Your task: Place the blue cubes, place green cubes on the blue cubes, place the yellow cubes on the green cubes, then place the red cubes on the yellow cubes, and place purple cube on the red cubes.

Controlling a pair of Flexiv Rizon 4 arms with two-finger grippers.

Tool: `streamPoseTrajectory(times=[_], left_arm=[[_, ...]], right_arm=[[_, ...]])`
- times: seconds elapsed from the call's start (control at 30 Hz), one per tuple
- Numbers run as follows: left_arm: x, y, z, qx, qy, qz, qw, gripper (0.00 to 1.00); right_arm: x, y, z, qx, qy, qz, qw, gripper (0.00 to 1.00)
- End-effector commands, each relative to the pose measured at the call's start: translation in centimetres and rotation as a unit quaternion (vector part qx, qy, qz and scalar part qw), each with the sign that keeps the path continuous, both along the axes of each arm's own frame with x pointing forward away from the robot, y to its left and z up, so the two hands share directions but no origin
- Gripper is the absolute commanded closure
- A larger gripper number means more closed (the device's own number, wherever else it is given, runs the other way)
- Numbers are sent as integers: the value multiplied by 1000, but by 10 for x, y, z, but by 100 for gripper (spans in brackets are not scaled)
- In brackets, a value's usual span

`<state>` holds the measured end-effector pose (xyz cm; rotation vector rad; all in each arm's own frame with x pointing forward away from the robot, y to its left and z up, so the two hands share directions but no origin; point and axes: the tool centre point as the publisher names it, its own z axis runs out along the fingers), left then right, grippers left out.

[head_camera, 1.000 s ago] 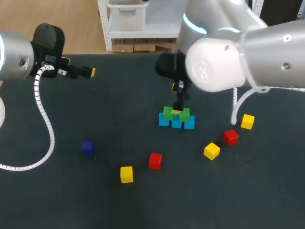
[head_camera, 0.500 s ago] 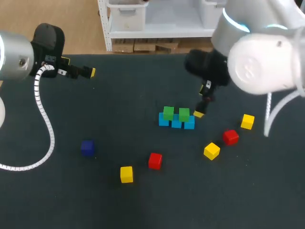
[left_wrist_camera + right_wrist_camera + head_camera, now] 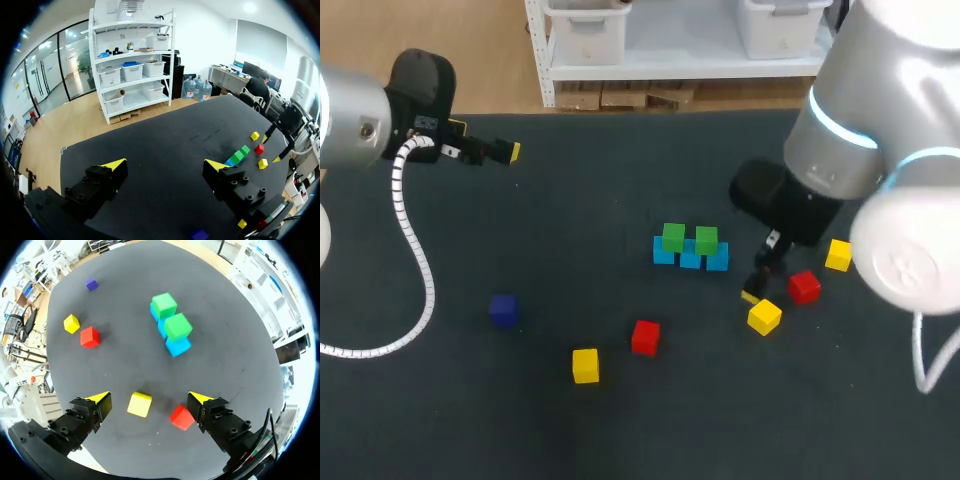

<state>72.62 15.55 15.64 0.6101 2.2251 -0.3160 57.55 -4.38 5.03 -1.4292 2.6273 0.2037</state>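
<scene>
Head view, L→R: my left gripper (image 3: pixel 508 152) upper left, fingers apart, empty. Purple cube (image 3: pixel 502 308) lower left on matte dark table (image 3: pixel 570 220). Mid-frame, blue cubes (image 3: pixel 690 257) in a row w/ green cubes (image 3: pixel 673 237) on top. My right gripper (image 3: pixel 756 288), fingers spread, hangs over a sharp-edged yellow cube (image 3: pixel 764 316), right of centre.

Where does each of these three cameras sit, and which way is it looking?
Head view: fixed above and behind the robot, looking down on the table; left arm and right arm come in from the sides.
Left wrist view: on the left arm's wrist, looking across the table towards the green cubes; its own open jaws show.
Right wrist view: on the right arm's wrist, looking down at a yellow cube and red cube; its open jaws show.
Shared: all three see the green cubes on blue cubes.
</scene>
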Motion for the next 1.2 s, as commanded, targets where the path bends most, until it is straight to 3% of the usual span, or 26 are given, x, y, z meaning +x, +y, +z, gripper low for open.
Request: streamPoseTrajectory(times=[0.03,0.1,0.17,0.4,0.57,0.8,0.87,0.93,1.1,1.2], left_arm=[[1,3,-1,-4,0,-5,1000,0],[1,3,-1,-4,0,-5,1000,0],[1,3,-1,-4,0,-5,1000,0],[1,3,-1,-4,0,-5,1000,0],[1,3,-1,-4,0,-5,1000,0],[1,3,-1,-4,0,-5,1000,0],[1,3,-1,-4,0,-5,1000,0],[1,3,-1,-4,0,-5,1000,0],[1,3,-1,-4,0,-5,1000,0],[1,3,-1,-4,0,-5,1000,0]], right_arm=[[-13,-3,-6,-44,-53,-16,997,0],[-17,-3,-10,-52,-49,-15,997,0],[-21,-3,-13,-55,-43,-14,997,9],[-29,-3,-20,-39,10,-23,999,18],[-28,-2,-32,-31,41,-34,998,6],[-23,0,-45,-25,63,-32,997,20],[-20,0,-49,-29,66,-33,997,27],[-19,1,-50,-29,71,-33,997,46],[-19,1,-52,-36,69,-29,997,62],[-21,-2,-49,-38,67,-26,997,100]])
